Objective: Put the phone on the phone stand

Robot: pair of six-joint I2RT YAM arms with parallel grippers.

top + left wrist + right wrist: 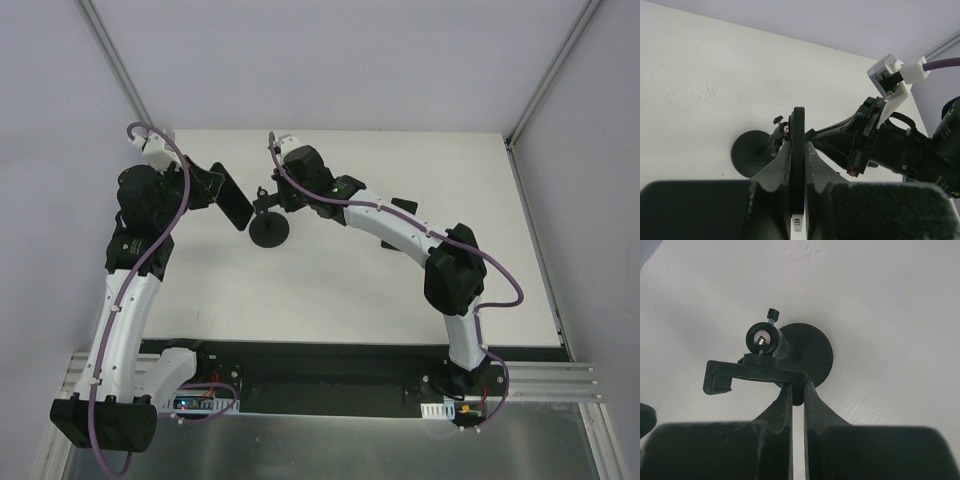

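Observation:
The phone (238, 208) is a thin black slab held by my left gripper (222, 192) just left of the phone stand. In the left wrist view the phone (798, 131) shows edge-on, clamped between the fingers (780, 165), its far end close to the stand's top. The phone stand's round disc base (270, 232) rests on the table; it also shows in the left wrist view (749, 152) and in the right wrist view (812, 352). My right gripper (797, 386) is shut on one end of the stand's clamp holder (752, 372), above the post (765, 337).
The white table (400, 290) is walled by grey panels with metal frame posts (545, 85). My right arm (395, 225) stretches across the table's middle. A dark rounded shape (645, 419) sits at the right wrist view's left edge.

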